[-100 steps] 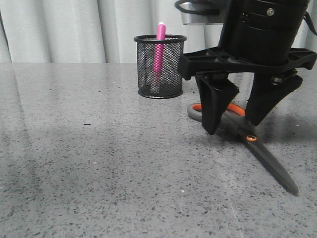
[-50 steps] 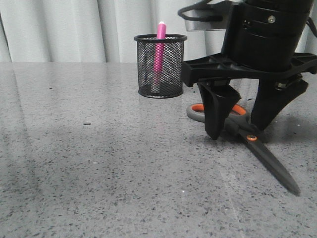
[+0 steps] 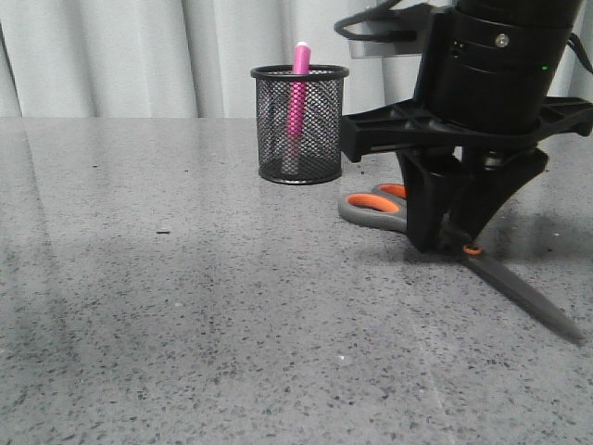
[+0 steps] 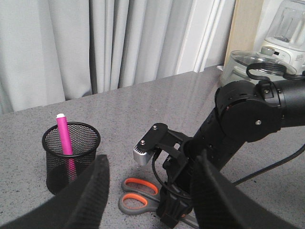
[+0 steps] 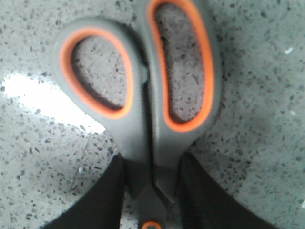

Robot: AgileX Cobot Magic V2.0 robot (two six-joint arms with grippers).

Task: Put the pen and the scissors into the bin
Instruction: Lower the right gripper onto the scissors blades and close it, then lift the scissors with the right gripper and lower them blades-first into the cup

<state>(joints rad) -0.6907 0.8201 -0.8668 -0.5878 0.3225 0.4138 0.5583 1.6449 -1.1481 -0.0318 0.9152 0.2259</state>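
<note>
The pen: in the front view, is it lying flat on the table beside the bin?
No. The pen stands upright inside the bin, its tip above the rim.

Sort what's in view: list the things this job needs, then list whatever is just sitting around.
Job items:
- pen, already standing in the bin
- scissors, on the table, right gripper closing on them near the pivot

Just lying about:
- blender and glass-lidded pot in the background
- curtain
</note>
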